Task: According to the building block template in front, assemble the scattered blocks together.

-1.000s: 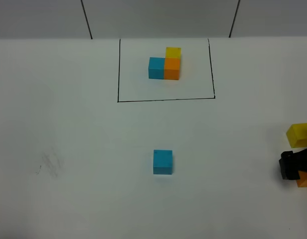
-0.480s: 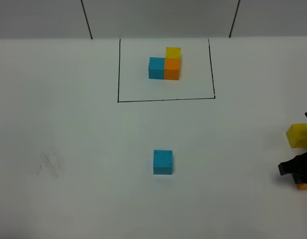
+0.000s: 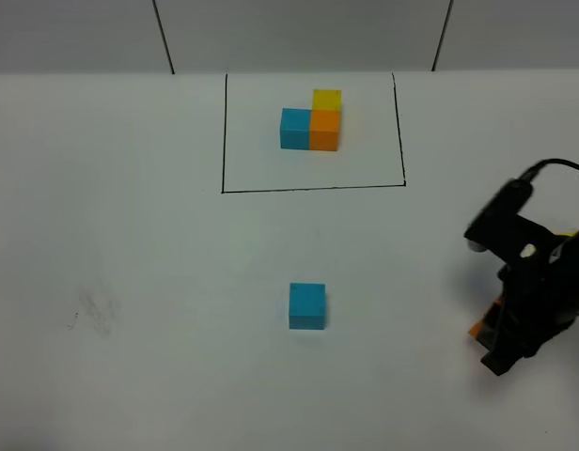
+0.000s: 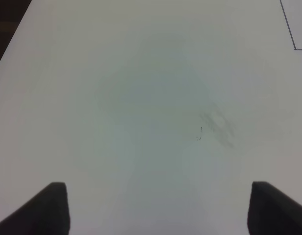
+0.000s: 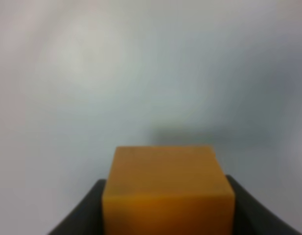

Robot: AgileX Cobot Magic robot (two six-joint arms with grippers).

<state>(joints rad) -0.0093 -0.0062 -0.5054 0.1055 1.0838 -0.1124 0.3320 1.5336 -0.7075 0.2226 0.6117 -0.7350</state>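
The orange block sits at the right side of the exterior view, below mid-height, clamped between the dark fingers of the right gripper. The right wrist view shows the same orange block filling the span between them. Whether it has cleared the table I cannot tell.

It sits squarely between the fingers, so the hold looks solid, but a quick swing could twist or drop it. The blue block lies loose at lower centre. Setting the orange one down hard against it would probably shove it out of line. Going by the building block template at top centre, orange belongs on blue's right. The loose yellow block is barely visible at the right edge. If it lies under the arm, a sweep could knock it away.

The left gripper hangs spread wide over bare table, holding nothing, with a faint smudge beyond it.

There is wide open surface between the right gripper and the blue block. The template's outline is well apart above. The table's far edge runs across the top of the frame, and its right edge is out of view.
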